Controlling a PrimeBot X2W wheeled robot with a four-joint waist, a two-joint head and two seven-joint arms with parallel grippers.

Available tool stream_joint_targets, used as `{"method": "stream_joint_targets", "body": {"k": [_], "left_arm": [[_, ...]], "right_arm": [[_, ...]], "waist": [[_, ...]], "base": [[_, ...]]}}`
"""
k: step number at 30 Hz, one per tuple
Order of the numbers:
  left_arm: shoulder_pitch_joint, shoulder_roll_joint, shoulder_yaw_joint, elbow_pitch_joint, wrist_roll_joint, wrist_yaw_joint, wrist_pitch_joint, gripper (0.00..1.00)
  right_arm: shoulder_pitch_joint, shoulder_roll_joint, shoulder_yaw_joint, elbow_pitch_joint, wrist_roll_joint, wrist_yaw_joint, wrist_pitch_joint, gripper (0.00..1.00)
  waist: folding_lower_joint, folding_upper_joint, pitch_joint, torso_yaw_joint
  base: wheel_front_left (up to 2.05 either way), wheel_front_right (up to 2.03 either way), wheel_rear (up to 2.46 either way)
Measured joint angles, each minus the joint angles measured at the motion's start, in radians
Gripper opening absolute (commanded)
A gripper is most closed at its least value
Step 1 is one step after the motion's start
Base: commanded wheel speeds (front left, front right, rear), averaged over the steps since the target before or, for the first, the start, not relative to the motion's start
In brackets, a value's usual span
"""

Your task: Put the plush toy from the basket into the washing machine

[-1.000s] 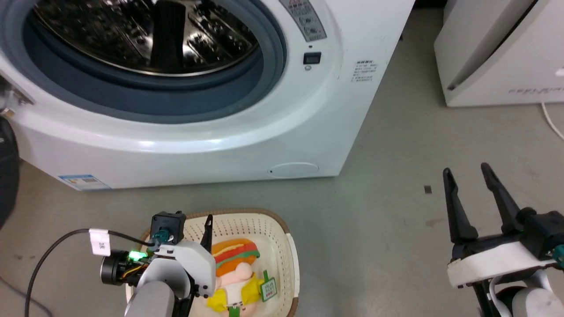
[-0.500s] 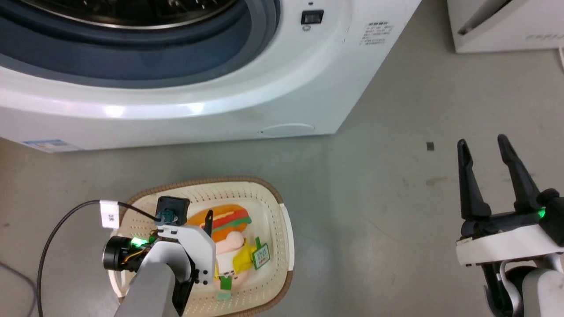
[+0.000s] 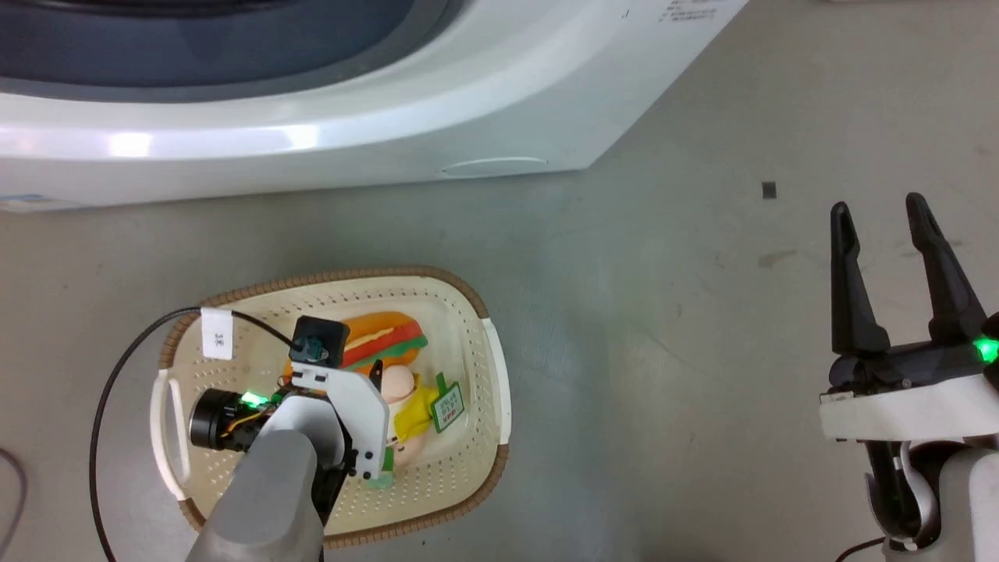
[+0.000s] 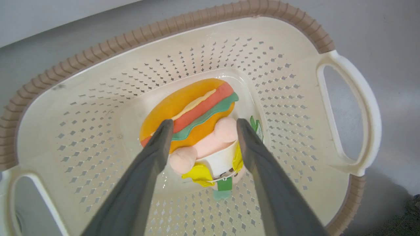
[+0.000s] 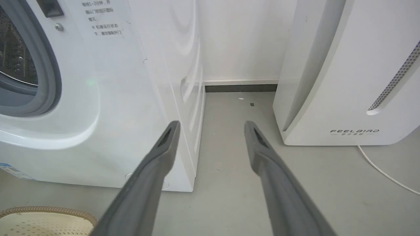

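The washing machine point(image 3: 312, 148) is standing just beyond the basket point(image 3: 485, 328), its porthole facing the robot, and the white FEELBIRD appliance point(image 5: 344, 82) is standing farther from the basket, past the machine's right side. The basket is sitting on the floor with the plush toy point(image 3: 386, 339) lying flat in its bottom. The left gripper point(image 4: 204, 123) is hanging above the basket, directly above the toy, its two fingers spread wide and gripping nothing; the tips are not yet touching the plush. In the left wrist view the toy's long axis is running roughly along the fingers, hamburger head away from the wrist and feet toward it, so the fingers would straddle its neck and shoulders crosswise, which looks like a sound line for closing. The right gripper point(image 3: 876, 204) is hovering well apart from the basket on the robot's right, likewise spread and empty, so the left arm is clearly the nearer one. "FEELBIRD" point(image 5: 354, 131) is reading clearly; the machine's printed sticker point(image 5: 101, 16) is showing Chinese text too small to trust, and the toy's green-edged tag point(image 3: 447, 406) is carrying red print I cannot read.
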Motion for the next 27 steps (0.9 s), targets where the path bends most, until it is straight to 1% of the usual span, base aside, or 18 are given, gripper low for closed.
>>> {"method": "stream_joint_targets", "body": {"k": [16,27], "left_arm": [[-0.119,0.015,-0.035,0.162,-0.047,-0.005,0.063,1.00],[-0.214,0.022,-0.069,0.273,-0.073,-0.005,0.075,1.00]], "right_arm": [[-0.058,0.000,-0.007,-0.030,0.018,0.000,-0.035,1.00],[-0.098,0.000,-0.012,-0.044,0.038,0.000,-0.055,1.00]], "waist": [[0.0000,0.0000,0.139,-0.020],[0.0000,-0.0001,0.229,-0.032]], "base": [[0.00,0.00,0.00],[0.00,0.00,0.00]]}}
